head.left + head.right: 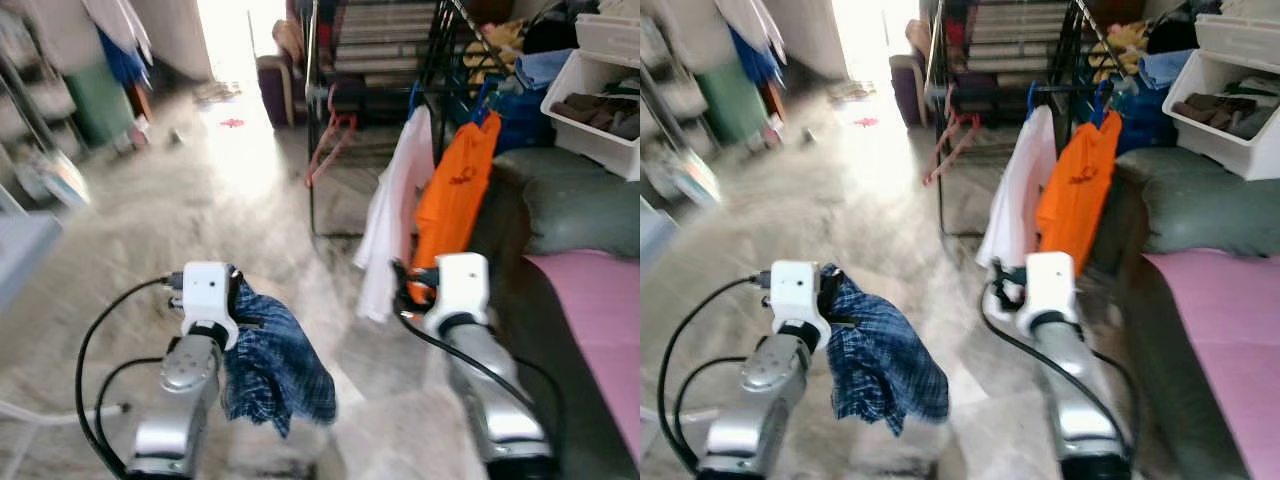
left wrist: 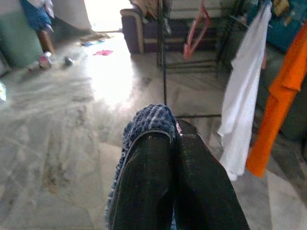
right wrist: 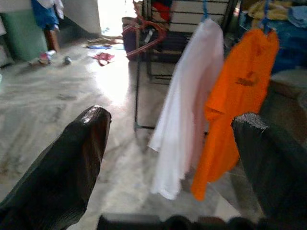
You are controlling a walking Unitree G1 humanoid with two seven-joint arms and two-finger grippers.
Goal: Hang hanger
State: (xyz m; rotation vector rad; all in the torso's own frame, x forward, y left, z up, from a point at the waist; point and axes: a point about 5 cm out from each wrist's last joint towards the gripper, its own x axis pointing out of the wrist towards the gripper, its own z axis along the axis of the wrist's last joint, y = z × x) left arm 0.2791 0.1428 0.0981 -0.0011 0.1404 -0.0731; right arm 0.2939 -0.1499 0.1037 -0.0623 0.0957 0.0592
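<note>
Left wrist view: left gripper point(image 2: 175, 132) fingers point(image 2: 148, 187) pressed together, clamped on a blue checked garment point(image 2: 146, 120) whose fabric wraps over the fingertips. In the head views the garment point(image 1: 275, 365) hangs down from the left gripper, low and in front of the robot, off the floor. Can't make out a hanger inside it.

Right wrist view: right gripper point(image 3: 175, 122) spread wide, fingers point(image 3: 72, 158) well apart with nothing between them. It points at the clothes on the rack. In the left eye view the right gripper point(image 1: 405, 285) sits just in front of the orange shirt hem, not touching as far as I can tell.

Black metal rack point(image 1: 312, 120) stands ahead, right of centre. Hanging on it: white shirt point(image 1: 395, 210) and orange shirt point(image 1: 455, 190) side by side, each on a blue hanger point(image 1: 415, 98). An empty red hanger point(image 1: 335, 140) hangs on the rack's far-left side, well apart from the shirts.

Right side: grey cushion point(image 1: 580, 205), pink mattress point(image 1: 600, 320), white bin point(image 1: 600, 100) with dark items in it. Pale marble floor point(image 1: 200, 200), strong glare from the doorway behind. Head views are motion-blurred.
</note>
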